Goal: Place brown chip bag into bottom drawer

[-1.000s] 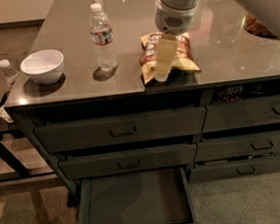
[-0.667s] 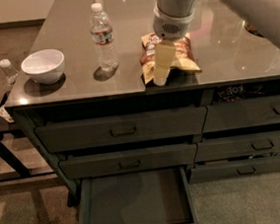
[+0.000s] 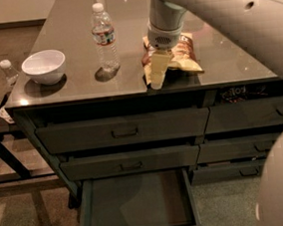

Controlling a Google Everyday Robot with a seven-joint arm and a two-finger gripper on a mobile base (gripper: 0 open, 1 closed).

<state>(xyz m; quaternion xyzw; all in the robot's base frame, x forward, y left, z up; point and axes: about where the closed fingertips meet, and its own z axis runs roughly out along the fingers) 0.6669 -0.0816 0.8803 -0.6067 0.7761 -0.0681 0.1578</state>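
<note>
Reaching down from the thick pale grey robot arm [image 3: 222,12], the one gripper [image 3: 157,81] sits at the front edge of the dark glossy tabletop [image 3: 79,86], over the left end of the crinkled yellow-tan and dark brown chip bag [image 3: 187,60]. It is against the bag, not clamped on it, but whether it is spread apart cannot be told. The single bag lies flat on the tabletop, right of centre, well above the drawer and not in it.

Two bottles show: one clear plastic water bottle with a white cap [image 3: 104,36] standing upright on the tabletop left of the bag, and one smaller capped bottle [image 3: 8,72] off the table to the far left. One round white bowl [image 3: 44,67] stands near the table's left edge.

Below, the left column has three drawers. Two are pushed in, the top handled drawer [image 3: 124,130] and the middle handled drawer [image 3: 130,163]. The third, the wide, shallow dark grey-green bottom drawer [image 3: 138,208], is pulled out with its flat inside bare. Three more drawer fronts show in part in the right column [image 3: 257,146].
</note>
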